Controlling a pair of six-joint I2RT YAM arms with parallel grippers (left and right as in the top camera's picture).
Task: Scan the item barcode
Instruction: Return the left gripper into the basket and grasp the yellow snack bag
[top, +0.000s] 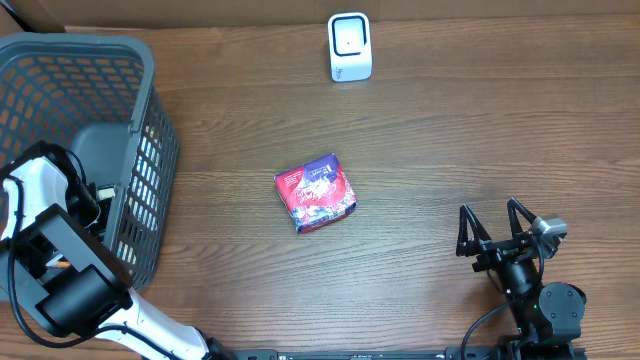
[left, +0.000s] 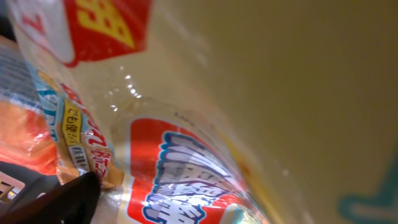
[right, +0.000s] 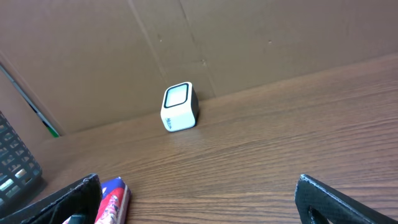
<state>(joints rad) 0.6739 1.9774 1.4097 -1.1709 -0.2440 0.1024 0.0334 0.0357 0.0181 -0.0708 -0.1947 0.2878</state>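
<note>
A: So, where is the packet (top: 316, 192)?

B: It lies flat on the middle of the desk (top: 420, 130), well apart from the white scanner (top: 350, 47) at the far edge. Nothing touches it.

A: And the right hand (top: 497, 232)?

B: Released, fingers spread, holding nothing, near the front edge. Its own camera catches the scanner's window from the front, plus one end of the packet beside a finger.

A: The left hand (top: 98, 196)?

B: From above it is down inside the grey basket (top: 150, 90), its fingers hidden. Only its wrist camera shows what is there: glossy red, yellow and orange wrappers (left: 186, 174) pressed close, with one dark finger (left: 43, 199) in the corner. The jaws stand wide, but I cannot tell whether it grips a wrapper.
</note>
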